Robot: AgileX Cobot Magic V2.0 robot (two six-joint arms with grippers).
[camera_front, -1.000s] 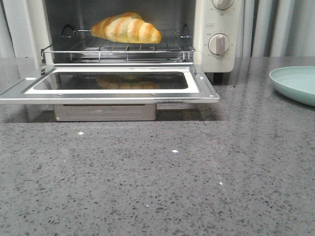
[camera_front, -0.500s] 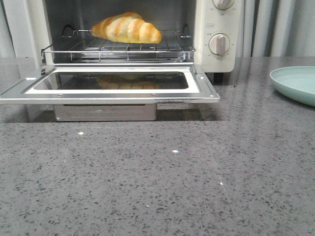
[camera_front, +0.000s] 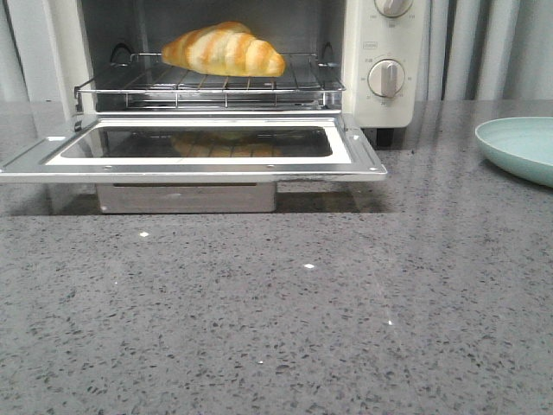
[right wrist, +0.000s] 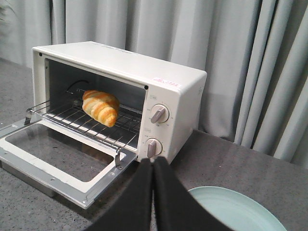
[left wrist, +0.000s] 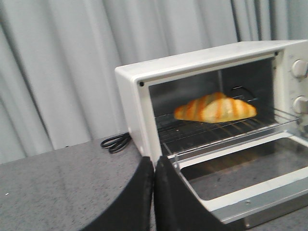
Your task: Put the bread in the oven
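The bread (camera_front: 223, 49) sits on the oven (camera_front: 384, 52) rack at 12 o'clock. My left gripper (left wrist: 153, 192) and right gripper (right wrist: 153, 192) are pressed together, empty; I should keep both clear of the door.

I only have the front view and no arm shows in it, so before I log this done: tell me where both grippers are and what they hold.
Observer: The left gripper is shut and empty, its fingers pressed together, facing the oven from its left side.
Operator: Report the right one.
Observer: The right gripper is shut and empty too, back from the open door.
Operator: Confirm nothing touches the bread.
Observer: Both wrist views show the bread lying alone on the wire rack.
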